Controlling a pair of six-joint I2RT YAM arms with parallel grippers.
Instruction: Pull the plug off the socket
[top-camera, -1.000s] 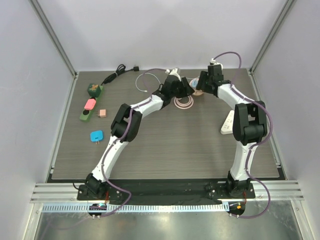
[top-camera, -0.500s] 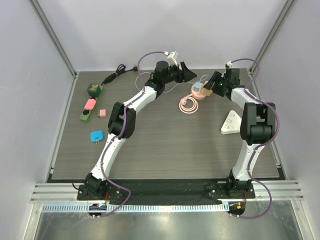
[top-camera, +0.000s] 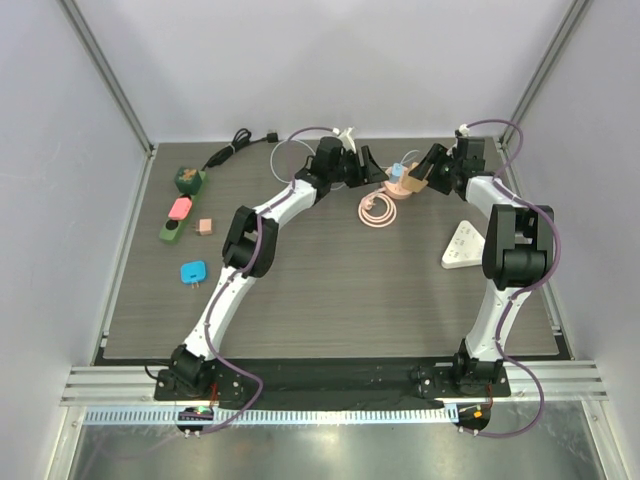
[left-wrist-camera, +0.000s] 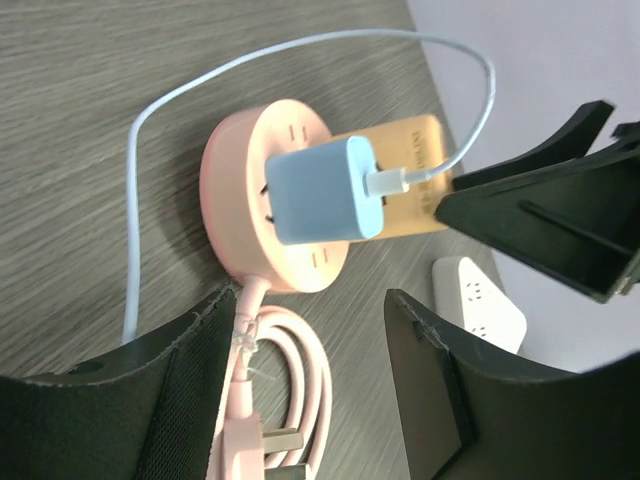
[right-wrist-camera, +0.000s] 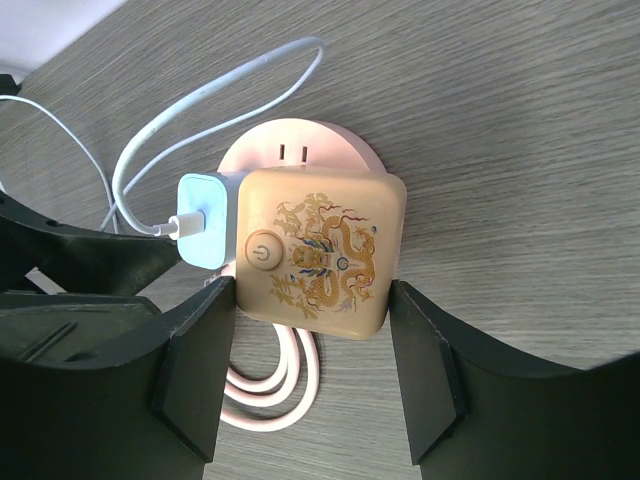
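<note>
The left jaws are held wide and empty. A little ahead of their tips, untouched, the blue plug (left-wrist-camera: 325, 190) is seen. The right jaws are set at a middling width and are pressed against two opposite sides of a gold block (right-wrist-camera: 320, 250), which is printed with a dragon and a power button, so the block is gripped.

The plug is seated in the top of a round pink socket (left-wrist-camera: 232, 185), with a little of its prongs showing. The gold block is lodged on the same socket, touching the plug's side. A white cable (right-wrist-camera: 205, 95) is plugged into the plug's outer end and is looped away over the tabletop (top-camera: 330, 290) towards the far left. A pink cord (left-wrist-camera: 300, 400) is led out of the socket's near side and is laid in a flat coil just beside it.

The socket is placed at the far side of the tabletop, right of centre. The left jaws are just to its left and the right jaws just to its right. A white power strip (top-camera: 458, 245) is laid nearer, towards the right edge, well apart from the socket. At the far left a black cable (top-camera: 235, 145) is bundled. Along the left edge a green strip (top-camera: 175, 228), a small pink square (top-camera: 204, 227) and a blue adapter (top-camera: 192, 271) are set.
</note>
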